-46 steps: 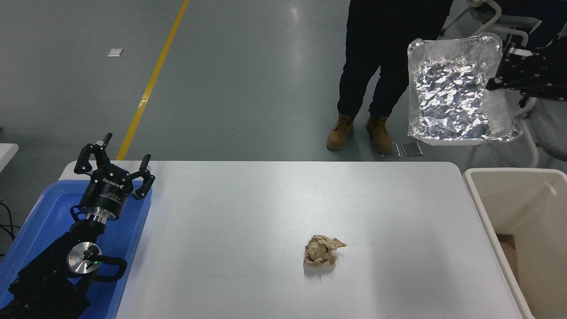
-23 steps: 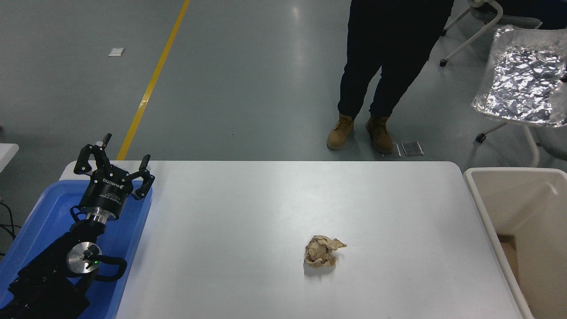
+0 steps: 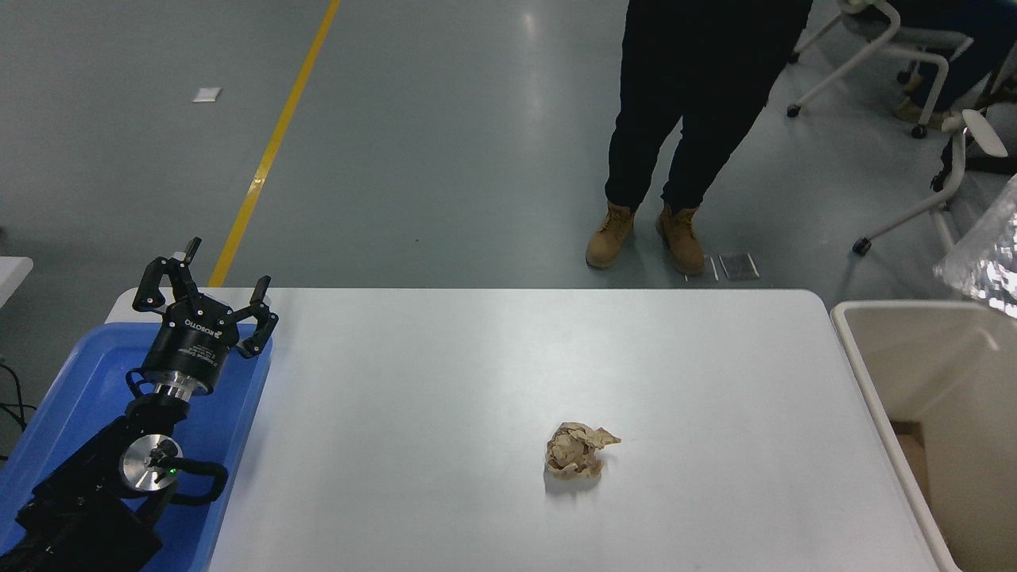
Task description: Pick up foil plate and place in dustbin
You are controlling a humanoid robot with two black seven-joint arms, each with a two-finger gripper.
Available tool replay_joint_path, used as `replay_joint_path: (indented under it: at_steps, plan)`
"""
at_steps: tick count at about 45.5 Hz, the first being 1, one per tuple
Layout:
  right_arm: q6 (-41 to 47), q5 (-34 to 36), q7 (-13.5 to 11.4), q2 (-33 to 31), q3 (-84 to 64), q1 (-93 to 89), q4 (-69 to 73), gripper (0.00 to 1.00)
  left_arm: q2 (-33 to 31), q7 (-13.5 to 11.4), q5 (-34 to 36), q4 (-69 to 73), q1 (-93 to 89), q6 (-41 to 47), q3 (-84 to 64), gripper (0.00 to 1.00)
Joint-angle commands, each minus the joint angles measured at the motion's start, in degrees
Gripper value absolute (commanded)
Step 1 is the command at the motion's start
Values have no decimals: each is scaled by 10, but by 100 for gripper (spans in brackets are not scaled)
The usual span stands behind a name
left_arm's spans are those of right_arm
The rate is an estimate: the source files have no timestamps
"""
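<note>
Only a shiny crinkled corner of the foil plate shows at the right edge, in the air just above the far rim of the cream-beige dustbin. What holds it is out of frame, and my right gripper is out of view. My left gripper is open and empty, parked at the lower left over the blue tray.
A crumpled brown paper ball lies on the white table right of centre. A shallow blue tray sits under the left arm. A person's legs stand beyond the far edge. Wheeled chairs stand at the upper right.
The foil plate has moved right and down, from high above the table's far right corner to the right picture edge over the dustbin. The right gripper has left the frame.
</note>
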Motion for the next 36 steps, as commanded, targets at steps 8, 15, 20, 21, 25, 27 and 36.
replay_joint_path:
  at_steps: [8, 15, 20, 21, 25, 27, 36]
  plan:
    - [-92, 79, -10, 49, 45, -137, -5, 0, 1, 0, 1, 0, 0, 0, 0, 98]
    - [-93, 79, -10, 59, 53, -151, -5, 0, 0, 0, 1, 0, 0, 0, 0, 98]
    - [-93, 80, -10, 60, 54, -155, -2, 17, 0, 0, 1, 0, 0, 0, 0, 98]
    - [-93, 80, -10, 60, 53, -155, -2, 30, 0, 0, 1, 0, 0, 1, 0, 98]
    - [-94, 74, -10, 57, 48, -153, -2, 100, 0, 0, 1, 0, 0, 0, 0, 98]
    - [-91, 74, -10, 57, 47, -149, 2, 100, 1, 0, 1, 0, 0, 0, 0, 98]
    - [-82, 71, -10, 52, 34, -98, 16, 100, 1, 0, 0, 0, 0, 0, 0, 98]
